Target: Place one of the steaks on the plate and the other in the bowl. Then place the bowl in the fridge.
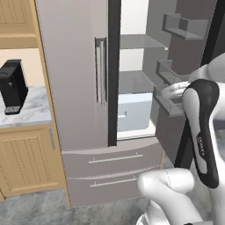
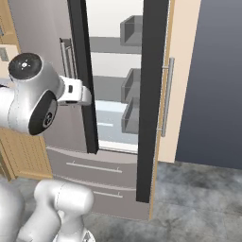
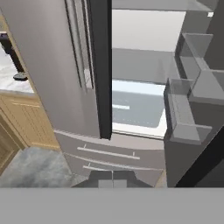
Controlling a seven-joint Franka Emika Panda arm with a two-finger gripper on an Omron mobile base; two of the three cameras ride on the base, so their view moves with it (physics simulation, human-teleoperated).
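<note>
The fridge [image 1: 74, 66] is tall and grey, with its left door shut and a long bar handle [image 1: 101, 70] on it. Its right door [image 1: 176, 66] is swung open and carries grey door bins [image 3: 186, 118]. Inside are pale shelves and a white drawer [image 3: 135, 105]. My gripper [image 3: 112, 177] hangs in front of the open gap, facing the drawer. Its two dark tips are shut together with nothing between them. The steaks, the plate and the bowl are out of view.
A black coffee machine [image 1: 13, 85] stands on a marble counter [image 1: 30, 110] left of the fridge, above wooden cabinets [image 1: 26, 162]. Two grey freezer drawers [image 1: 110, 169] sit below the doors. The open door's dark edge [image 2: 151, 94] stands on the right, and grey floor [image 2: 198, 198] lies beyond it.
</note>
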